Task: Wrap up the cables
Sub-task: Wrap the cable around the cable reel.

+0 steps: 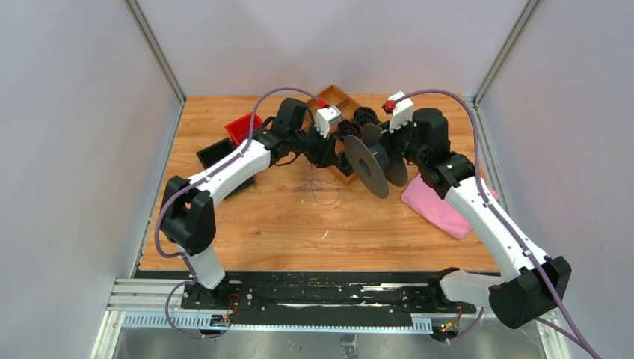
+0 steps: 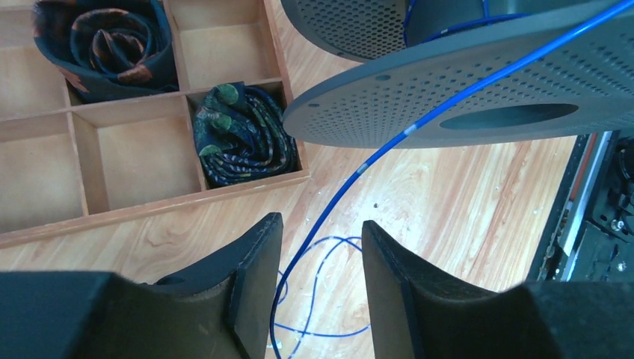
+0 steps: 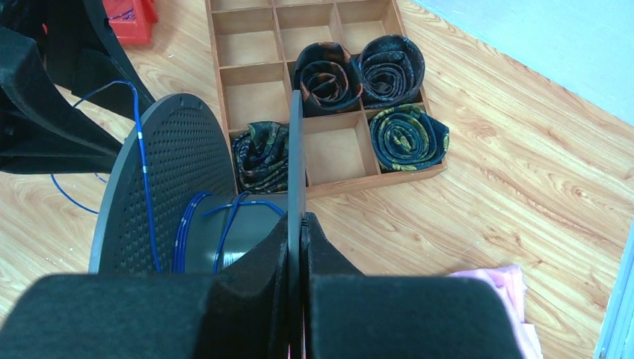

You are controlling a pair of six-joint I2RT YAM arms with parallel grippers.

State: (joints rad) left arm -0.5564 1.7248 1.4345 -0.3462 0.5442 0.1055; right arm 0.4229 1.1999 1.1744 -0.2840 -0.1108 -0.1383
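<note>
A thin cable, blue in the wrist views (image 2: 364, 166), runs from the dark grey round spool (image 2: 419, 97) down between my left gripper's fingers to loose loops on the wood (image 1: 323, 191). My left gripper (image 2: 321, 221) is open, and the cable passes close by its left finger without being pinched. A few turns of cable lie on the spool's hub (image 3: 196, 224). My right gripper (image 3: 299, 218) is shut on the edge of one spool flange (image 3: 296, 149) and holds the spool (image 1: 368, 166) on edge above the table.
A wooden compartment tray (image 3: 288, 63) with several rolled dark ties stands behind the spool. A pink cloth (image 1: 441, 209) lies under my right arm. A red bin (image 1: 243, 127) and a black bin (image 1: 213, 153) sit at the back left.
</note>
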